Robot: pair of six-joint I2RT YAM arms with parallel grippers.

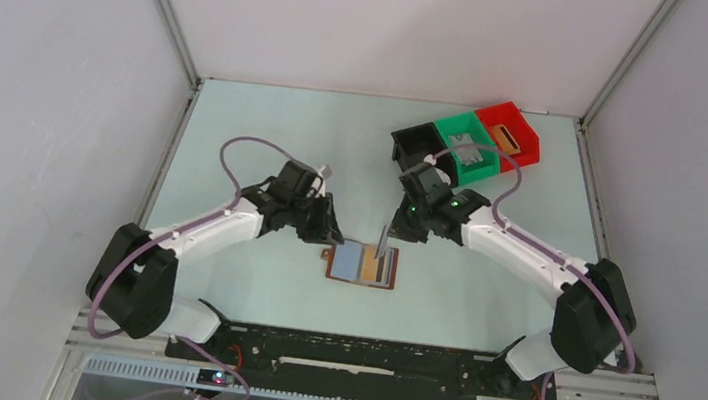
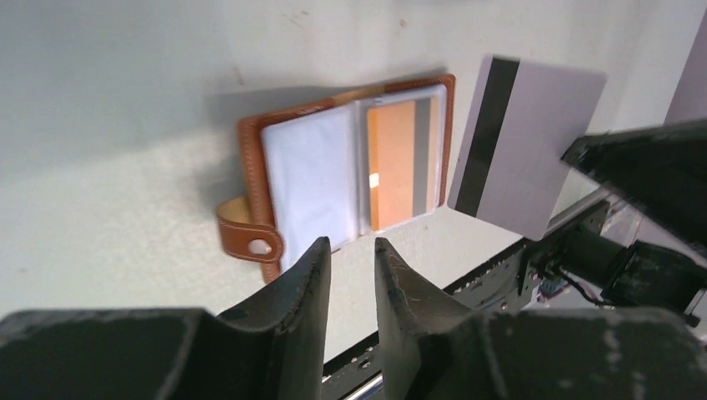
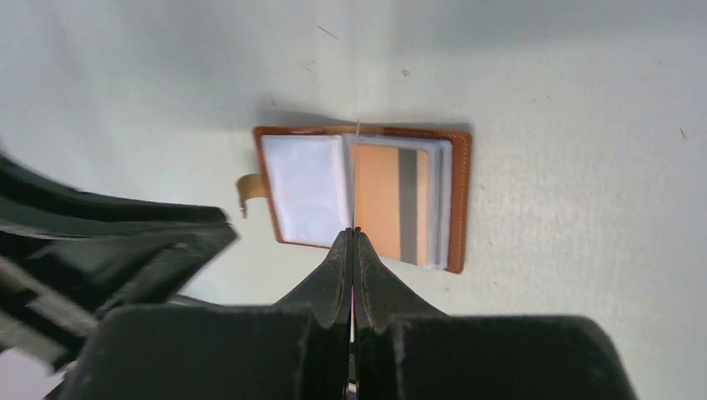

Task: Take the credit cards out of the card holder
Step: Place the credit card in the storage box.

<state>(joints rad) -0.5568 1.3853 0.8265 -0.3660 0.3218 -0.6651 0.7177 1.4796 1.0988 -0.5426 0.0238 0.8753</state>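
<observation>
- Lying open on the table [image 1: 266, 140], the card holder [image 1: 363, 263] is seen with one tan-orange card [image 3: 388, 200] in the half away from its strap tab.
- One grey-white card [image 2: 525, 158] is clamped in the right gripper [image 3: 353, 237], just above the holder.
- The left gripper [image 2: 352, 258] is held empty beside the holder, jaws slightly apart.
- Three bins [image 1: 455, 121] are counted beyond the holder; the task is judged partly done.

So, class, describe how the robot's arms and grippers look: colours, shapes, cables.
Left arm and right arm: white link shells, bulky black joints, a purple cable looping along each. The left gripper and right gripper are black, each with two tapered matte fingers. Green lights glow near the right wrist.
</observation>
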